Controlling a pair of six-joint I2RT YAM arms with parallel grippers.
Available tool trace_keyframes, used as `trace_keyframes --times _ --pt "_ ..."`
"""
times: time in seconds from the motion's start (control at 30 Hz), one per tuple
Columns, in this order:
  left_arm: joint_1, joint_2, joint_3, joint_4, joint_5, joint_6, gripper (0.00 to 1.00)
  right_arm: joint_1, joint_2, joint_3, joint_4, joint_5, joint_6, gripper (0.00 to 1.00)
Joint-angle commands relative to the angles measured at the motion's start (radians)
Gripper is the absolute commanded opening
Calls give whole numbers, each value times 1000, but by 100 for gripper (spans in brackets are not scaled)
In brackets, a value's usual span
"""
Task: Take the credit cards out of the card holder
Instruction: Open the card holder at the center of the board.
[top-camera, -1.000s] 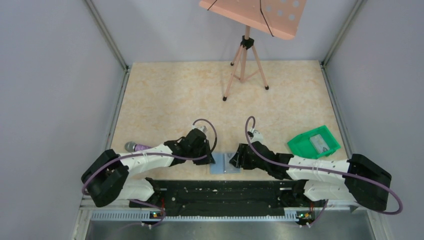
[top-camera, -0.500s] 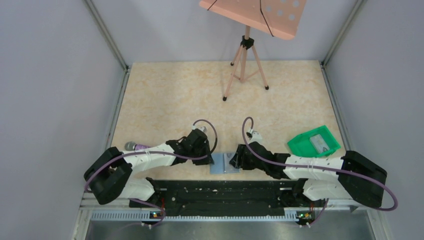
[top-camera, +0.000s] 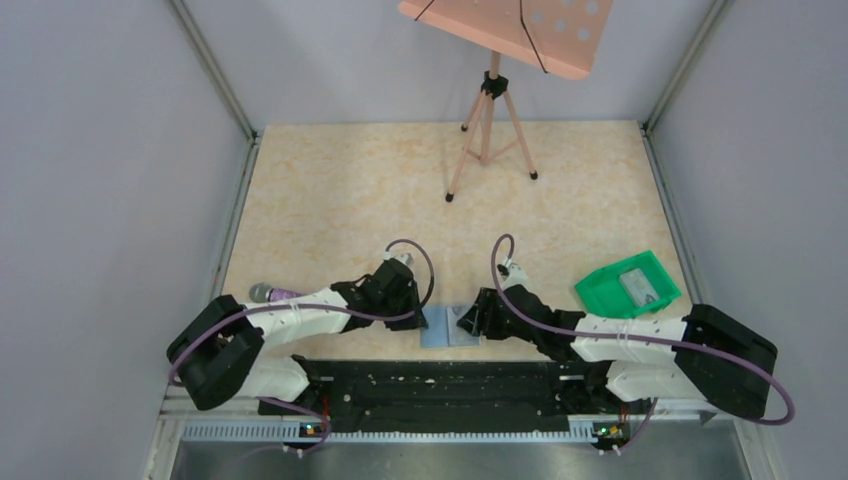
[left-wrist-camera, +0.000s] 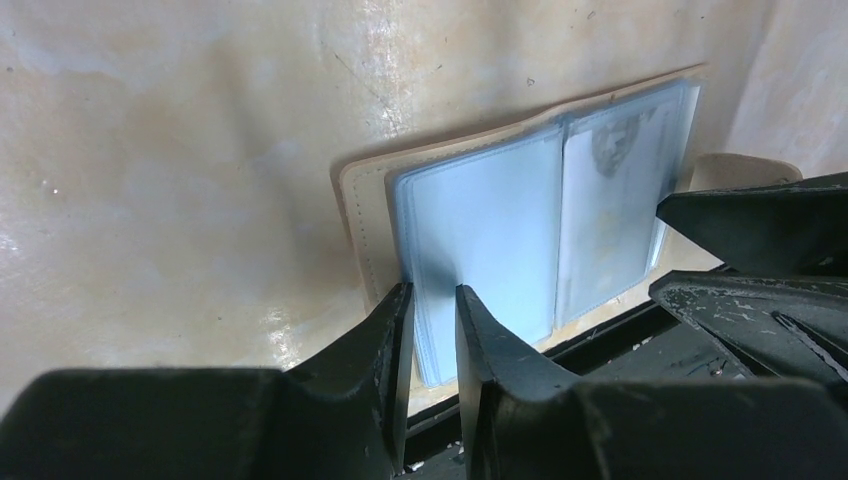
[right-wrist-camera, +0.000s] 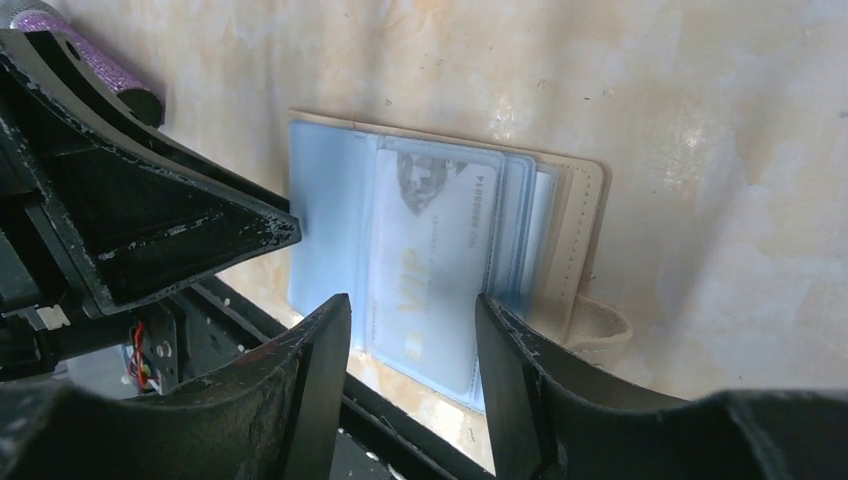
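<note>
The card holder (top-camera: 450, 328) lies open on the worktop (top-camera: 340, 190), a VIP credit card (right-wrist-camera: 430, 250) still in its right sleeve. The left claw (left-wrist-camera: 432, 310), narrow, sits at the holder's left panel edge. The right claw (right-wrist-camera: 415, 320), half-wide, straddles that card.

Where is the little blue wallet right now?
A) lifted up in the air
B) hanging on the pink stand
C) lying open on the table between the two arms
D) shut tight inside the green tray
C: the card holder lies spread open on the table, both blue panels facing up, with a card tucked in one sleeve.
</note>
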Motion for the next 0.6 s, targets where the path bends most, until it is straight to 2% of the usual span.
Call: trace_keyframes --times 0.0,0.3,0.43,0.57 --pt "-7 -6 -33 47 9 -9 27 -5 -31 -3 73 -29 15 49" --pt "-13 -5 -38 73 26 -25 27 -5 -43 5 124 -80 25 49" --pt "-17 -5 -36 71 27 -27 27 -5 -57 33 6 -28 12 50" --pt "-18 -25 -16 20 7 -29 27 -5 -80 53 -129 32 -16 54"
